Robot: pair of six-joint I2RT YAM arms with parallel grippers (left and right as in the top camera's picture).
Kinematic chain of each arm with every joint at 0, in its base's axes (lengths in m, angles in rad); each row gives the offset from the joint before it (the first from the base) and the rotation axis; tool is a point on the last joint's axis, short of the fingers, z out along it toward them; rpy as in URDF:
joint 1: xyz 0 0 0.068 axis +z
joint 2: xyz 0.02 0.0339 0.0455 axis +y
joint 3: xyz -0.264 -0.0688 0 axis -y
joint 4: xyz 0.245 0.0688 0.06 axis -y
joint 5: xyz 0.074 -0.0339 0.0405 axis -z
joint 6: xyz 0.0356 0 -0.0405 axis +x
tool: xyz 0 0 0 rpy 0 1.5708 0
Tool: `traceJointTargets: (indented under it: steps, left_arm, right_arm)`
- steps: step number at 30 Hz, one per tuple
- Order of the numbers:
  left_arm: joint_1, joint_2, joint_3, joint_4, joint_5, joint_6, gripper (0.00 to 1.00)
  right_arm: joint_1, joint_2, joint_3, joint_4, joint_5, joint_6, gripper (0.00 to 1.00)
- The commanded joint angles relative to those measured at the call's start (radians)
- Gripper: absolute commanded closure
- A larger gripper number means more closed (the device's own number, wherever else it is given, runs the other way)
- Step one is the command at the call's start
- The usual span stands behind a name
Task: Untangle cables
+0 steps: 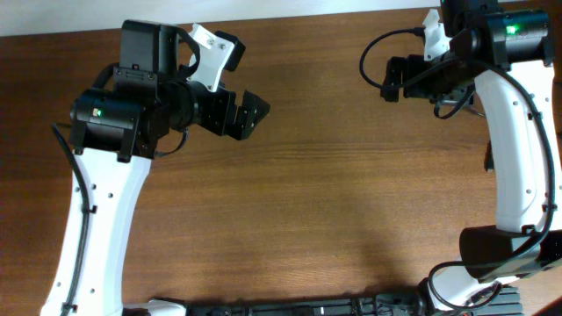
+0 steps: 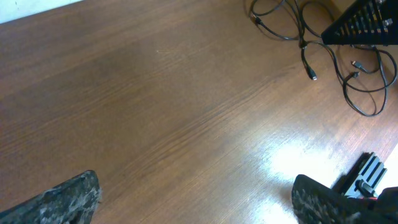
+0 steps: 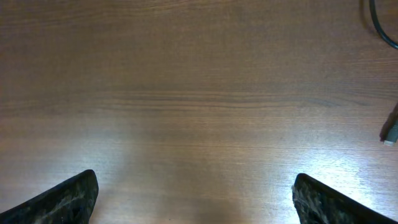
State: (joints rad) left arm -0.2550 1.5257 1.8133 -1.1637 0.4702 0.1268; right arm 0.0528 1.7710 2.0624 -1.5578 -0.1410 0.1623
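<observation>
**Cables lie loose, both jaws wide apart**

The cables [image 2: 304,53] lie in loose loops on the brown desk [image 1: 334,193]. In the left wrist view they are at the top right, just beside a black part of the right arm [image 2: 364,25]. One small plug [image 3: 390,132] shows at the right edge of the right wrist view. The left jaws stand wide apart above the wood and hold nothing. The right jaws are also wide apart and empty.

Left arm [image 1: 92,219] extended forward, left fingers [image 2: 68,199] spread wide, right arm [image 1: 514,149] extended forward, right fingers [image 3: 68,199] spread wide, both empty
</observation>
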Motion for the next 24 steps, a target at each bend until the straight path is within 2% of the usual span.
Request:
traceJointTargets:
  steps: [1, 19, 24]
  left_arm:
    - [0.000, -0.022, 0.018, -0.001, 0.000, 0.001, 0.01]
    - [0.000, -0.022, 0.018, -0.001, -0.001, 0.001, 0.01]
    - [0.000, -0.023, 0.018, -0.013, -0.159, 0.002, 0.01]
  right_arm:
    - [0.006, -0.007, -0.005, 0.003, -0.013, 0.011, 0.01]
    - [0.006, -0.006, -0.005, 0.003, -0.013, 0.011, 0.01]
    - [0.006, -0.006, -0.005, 0.003, -0.013, 0.011, 0.01]
